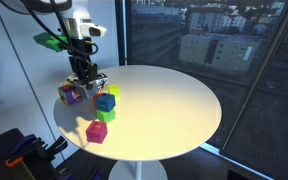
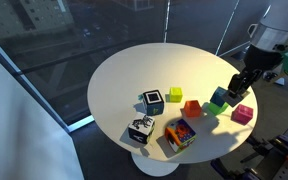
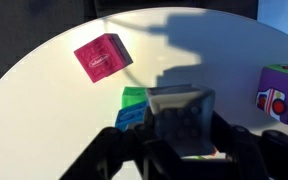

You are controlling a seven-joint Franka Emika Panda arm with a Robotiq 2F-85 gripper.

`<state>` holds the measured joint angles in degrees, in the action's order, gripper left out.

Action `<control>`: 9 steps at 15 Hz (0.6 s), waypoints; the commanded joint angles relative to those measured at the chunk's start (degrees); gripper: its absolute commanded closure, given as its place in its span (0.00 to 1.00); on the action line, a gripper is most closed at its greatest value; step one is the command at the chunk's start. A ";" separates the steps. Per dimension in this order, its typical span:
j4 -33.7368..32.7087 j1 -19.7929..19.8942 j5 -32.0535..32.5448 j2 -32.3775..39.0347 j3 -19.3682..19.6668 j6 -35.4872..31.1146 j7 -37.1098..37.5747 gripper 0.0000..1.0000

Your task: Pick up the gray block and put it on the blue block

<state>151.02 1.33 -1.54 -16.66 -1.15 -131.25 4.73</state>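
The gripper (image 3: 181, 138) is clamped on the gray block (image 3: 181, 110), at lower centre of the wrist view. The blue block (image 3: 130, 119) peeks out just left. Centre gray squarely over blue, lower gently, then release.

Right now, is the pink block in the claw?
No, the pink block lies on the table, apart from the claw, which grips the gray block.
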 commanded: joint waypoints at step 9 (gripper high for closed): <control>-8.02 2.93 1.25 4.97 2.18 8.44 4.41 0.72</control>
<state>146.71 3.72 -0.83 -14.35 0.38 -125.59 7.63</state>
